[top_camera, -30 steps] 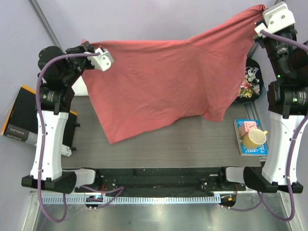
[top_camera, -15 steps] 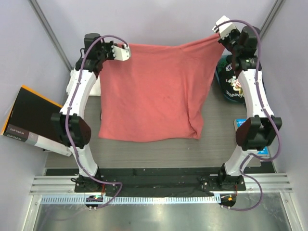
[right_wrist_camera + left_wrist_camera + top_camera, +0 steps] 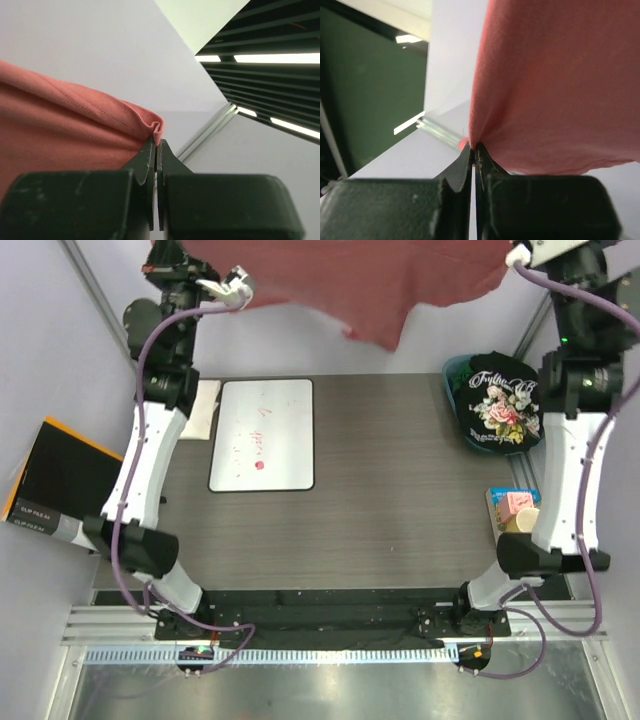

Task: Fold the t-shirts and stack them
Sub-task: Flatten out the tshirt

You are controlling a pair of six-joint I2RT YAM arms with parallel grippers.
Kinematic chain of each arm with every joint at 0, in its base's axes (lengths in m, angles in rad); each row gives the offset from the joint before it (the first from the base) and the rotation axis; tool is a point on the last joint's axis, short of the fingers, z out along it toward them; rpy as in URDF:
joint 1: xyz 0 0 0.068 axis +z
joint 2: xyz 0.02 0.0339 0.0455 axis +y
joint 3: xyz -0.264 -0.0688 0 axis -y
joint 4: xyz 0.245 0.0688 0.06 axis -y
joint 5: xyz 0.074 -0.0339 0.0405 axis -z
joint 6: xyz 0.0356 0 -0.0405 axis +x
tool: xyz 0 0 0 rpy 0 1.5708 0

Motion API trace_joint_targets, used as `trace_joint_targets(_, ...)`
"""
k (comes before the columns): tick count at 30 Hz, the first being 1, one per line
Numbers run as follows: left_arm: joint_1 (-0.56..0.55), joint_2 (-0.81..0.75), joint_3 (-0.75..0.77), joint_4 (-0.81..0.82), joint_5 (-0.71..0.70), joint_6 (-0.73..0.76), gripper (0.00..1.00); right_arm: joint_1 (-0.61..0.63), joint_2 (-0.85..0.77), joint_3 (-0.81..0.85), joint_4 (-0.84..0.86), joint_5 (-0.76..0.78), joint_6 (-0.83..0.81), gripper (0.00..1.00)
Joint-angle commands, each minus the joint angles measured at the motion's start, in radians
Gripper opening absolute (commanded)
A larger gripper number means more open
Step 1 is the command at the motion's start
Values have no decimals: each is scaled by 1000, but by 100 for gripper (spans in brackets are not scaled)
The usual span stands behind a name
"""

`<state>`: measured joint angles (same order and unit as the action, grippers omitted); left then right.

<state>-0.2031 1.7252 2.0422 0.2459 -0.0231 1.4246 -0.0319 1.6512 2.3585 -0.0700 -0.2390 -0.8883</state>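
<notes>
The salmon-red t-shirt [image 3: 370, 280] hangs stretched in the air along the top edge of the top view, clear of the table. My left gripper [image 3: 238, 285] is shut on its left corner, and the left wrist view shows the cloth [image 3: 555, 85] pinched at the tips of that gripper [image 3: 474, 148]. My right gripper [image 3: 520, 254] is shut on the right corner; in the right wrist view a hem fold [image 3: 75, 125] sits between the tips of that gripper [image 3: 157, 141]. The black floral t-shirt [image 3: 498, 405] lies bunched at the table's right edge. A white folded t-shirt [image 3: 206, 406] shows beside the left arm.
A white whiteboard [image 3: 262, 433] with red marks lies flat on the left half of the table. A book with a cup [image 3: 514, 512] on it sits at the right edge, partly behind the right arm. A black and orange box [image 3: 55, 485] leans at the left wall.
Both arms have swung the salmon-red t-shirt up and toward the back, lifting it off the table. The whiteboard it covered now shows.
</notes>
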Motion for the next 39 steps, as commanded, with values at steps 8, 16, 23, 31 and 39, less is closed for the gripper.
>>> trace_joint_targets(8,8,-505,-1002,-31,107,-9,0,-13,-408,-833,-390,-192,-84,1)
trace_joint_targets(16,10,-788,-1474,-632,265,210,0,-14,-596,-1303,-855,-206,-404,1)
trace_joint_targets(23,11,-721,-1461,-839,252,263,0,-14,-571,-1361,-1188,-189,-530,1)
trace_joint_targets(31,11,-641,-1318,-1077,275,272,0,-13,-600,-1363,-1216,-166,-532,1)
trace_joint_targets(39,11,-610,-1281,-1149,293,313,0,-13,-596,-1429,-848,-129,-402,1)
